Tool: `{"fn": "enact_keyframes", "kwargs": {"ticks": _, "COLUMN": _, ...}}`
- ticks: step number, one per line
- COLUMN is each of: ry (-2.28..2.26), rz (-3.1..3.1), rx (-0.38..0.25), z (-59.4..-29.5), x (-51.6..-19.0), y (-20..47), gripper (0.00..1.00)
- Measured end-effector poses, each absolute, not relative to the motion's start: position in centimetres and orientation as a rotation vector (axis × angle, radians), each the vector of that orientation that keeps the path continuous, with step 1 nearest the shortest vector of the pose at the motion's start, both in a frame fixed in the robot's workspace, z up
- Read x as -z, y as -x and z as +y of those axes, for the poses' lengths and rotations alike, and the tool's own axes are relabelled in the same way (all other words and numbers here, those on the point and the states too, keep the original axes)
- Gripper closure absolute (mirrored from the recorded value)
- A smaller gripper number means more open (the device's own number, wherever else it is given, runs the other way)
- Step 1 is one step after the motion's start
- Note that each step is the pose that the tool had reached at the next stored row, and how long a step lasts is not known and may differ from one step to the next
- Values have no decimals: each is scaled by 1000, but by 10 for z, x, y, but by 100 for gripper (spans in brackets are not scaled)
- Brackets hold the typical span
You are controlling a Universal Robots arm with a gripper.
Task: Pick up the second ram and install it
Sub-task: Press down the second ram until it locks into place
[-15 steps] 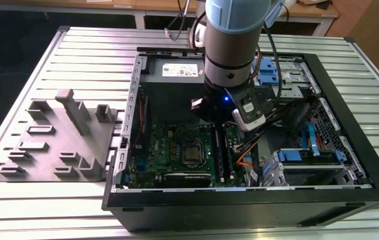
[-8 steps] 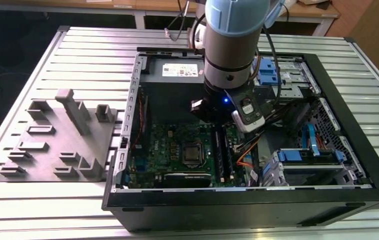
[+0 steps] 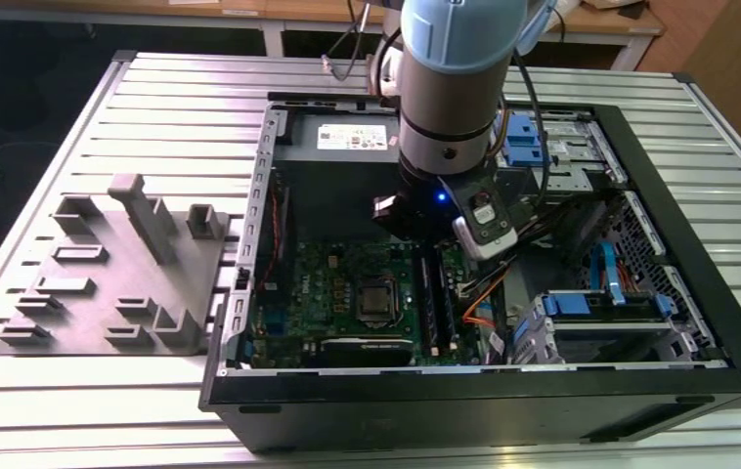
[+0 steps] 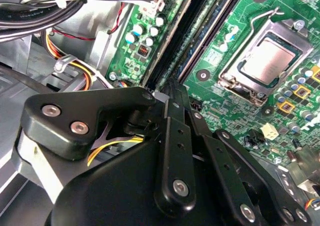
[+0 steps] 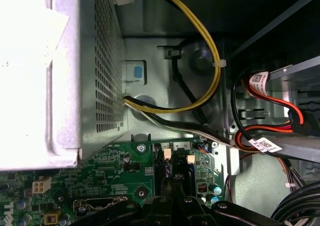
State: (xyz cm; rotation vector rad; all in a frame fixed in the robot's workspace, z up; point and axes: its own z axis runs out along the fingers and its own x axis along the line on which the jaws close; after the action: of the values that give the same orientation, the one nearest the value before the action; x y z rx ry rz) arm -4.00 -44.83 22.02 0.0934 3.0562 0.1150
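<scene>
The ribbed metal desk (image 3: 84, 381) carries an open computer case (image 3: 683, 322) lying on its side, with a grey moulded fixture (image 3: 123, 283) resting well apart from the arm, toward the exterior view's left. The arm (image 3: 456, 88) reaches down into the case, and its gripper (image 4: 172, 98) sits low over the green motherboard (image 3: 319, 293), right at the end of the narrow black memory slots (image 4: 210, 31).

In the second wrist view the fingers (image 4: 180, 111) are pressed close together, their black tips meeting just at the slot ends; whether anything thin is pinched between them cannot be told. The second ram (image 4: 216, 28) lies in a slot running straight away from the fingertips, a dark board edge seated between the black slot walls, with another such slot just beside it. Farther from the fingers, on the far side of those slots, sits the processor socket (image 4: 270, 61) with its metal frame.

In the first wrist view a perforated metal box (image 5: 75, 71) and yellow, white and black cables (image 5: 210, 86) lie beyond the fingertips
</scene>
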Motion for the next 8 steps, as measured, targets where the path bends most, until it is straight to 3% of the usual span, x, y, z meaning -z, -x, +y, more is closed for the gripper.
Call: {"fn": "enact_keyframes", "kwargs": {"ticks": 8, "ry": -93, "rz": 3056, "rx": -115, "z": -448, "x": -219, "y": 40, "gripper": 93}}
